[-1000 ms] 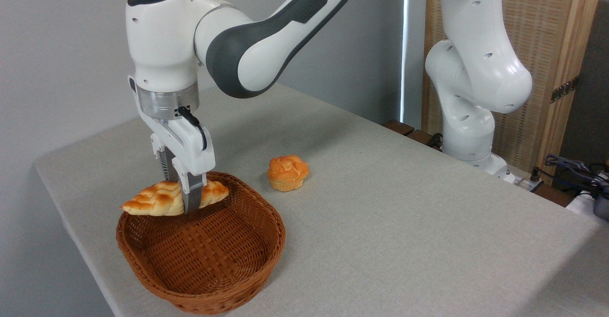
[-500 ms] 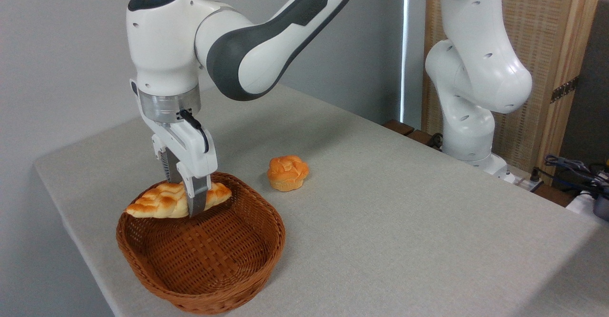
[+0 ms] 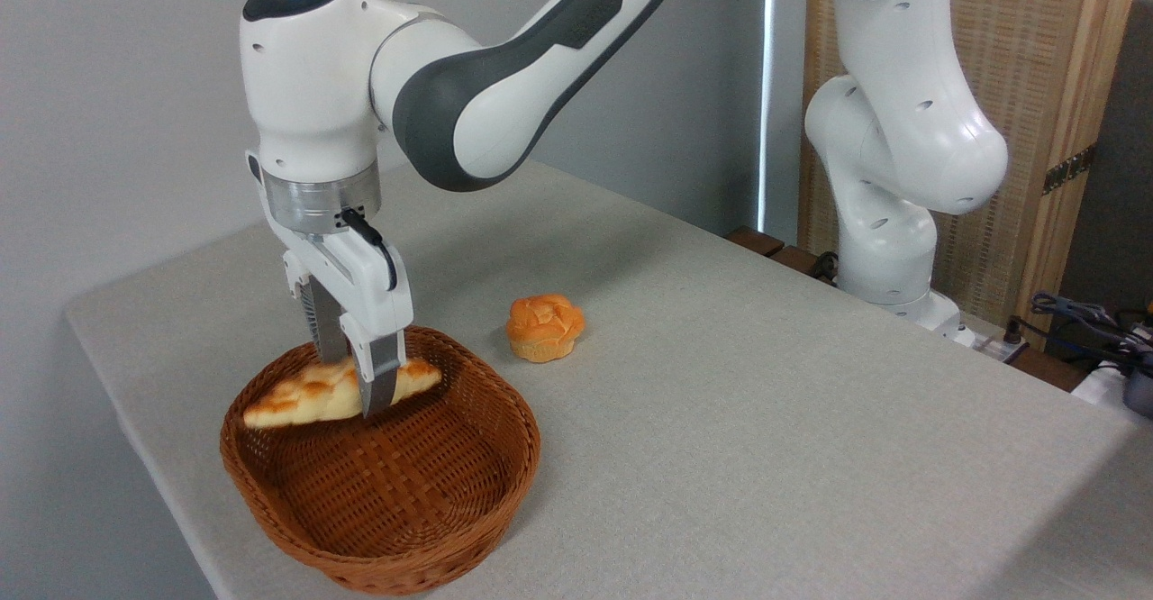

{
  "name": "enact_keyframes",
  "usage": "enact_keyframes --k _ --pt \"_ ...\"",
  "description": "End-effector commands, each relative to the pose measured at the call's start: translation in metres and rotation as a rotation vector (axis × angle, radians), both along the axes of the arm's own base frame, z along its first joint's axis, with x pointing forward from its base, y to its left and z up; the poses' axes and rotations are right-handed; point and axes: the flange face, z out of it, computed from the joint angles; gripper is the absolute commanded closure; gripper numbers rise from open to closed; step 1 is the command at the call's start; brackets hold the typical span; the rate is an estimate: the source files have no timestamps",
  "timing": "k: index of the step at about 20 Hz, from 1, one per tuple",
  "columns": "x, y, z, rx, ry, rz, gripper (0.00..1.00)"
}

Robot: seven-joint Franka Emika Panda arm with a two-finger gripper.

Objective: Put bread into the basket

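Tool point(image 3: 360, 382) finger covers mid bread point(image 3: 311, 395); basket point(image 3: 468, 501) base just inside lower edge; bread-to-basket contact evident.

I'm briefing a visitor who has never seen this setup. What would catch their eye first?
The white arm's gripper, jaws open around a braided loaf, has released it into the far left of a brown wicker basket at the table's near left. An orange bun sits alone on the cloth behind the basket.
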Motion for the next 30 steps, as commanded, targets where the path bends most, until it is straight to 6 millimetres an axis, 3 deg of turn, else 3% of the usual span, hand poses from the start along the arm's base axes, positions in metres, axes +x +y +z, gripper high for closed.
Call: enact_keyframes --k 1,3,7,12,16,20,25,28,30 --pt "-0.003 0.004 0.009 0.008 0.001 -0.004 0.0" --pt "-0.006 0.004 0.007 0.012 0.03 -0.011 0.0" --pt "-0.011 0.011 0.031 0.007 0.012 -0.005 0.0" --pt "-0.023 0.061 0.108 -0.016 -0.109 0.07 0.0" --pt "-0.034 0.086 0.145 -0.008 -0.035 0.054 0.0" --pt "-0.04 0.099 0.144 0.08 0.019 0.024 0.0" --pt "-0.061 0.063 0.143 0.218 0.117 -0.068 0.0" --pt "-0.068 0.074 0.161 0.215 0.088 -0.037 0.0" --pt "-0.079 0.097 0.175 0.211 0.069 -0.007 0.0"
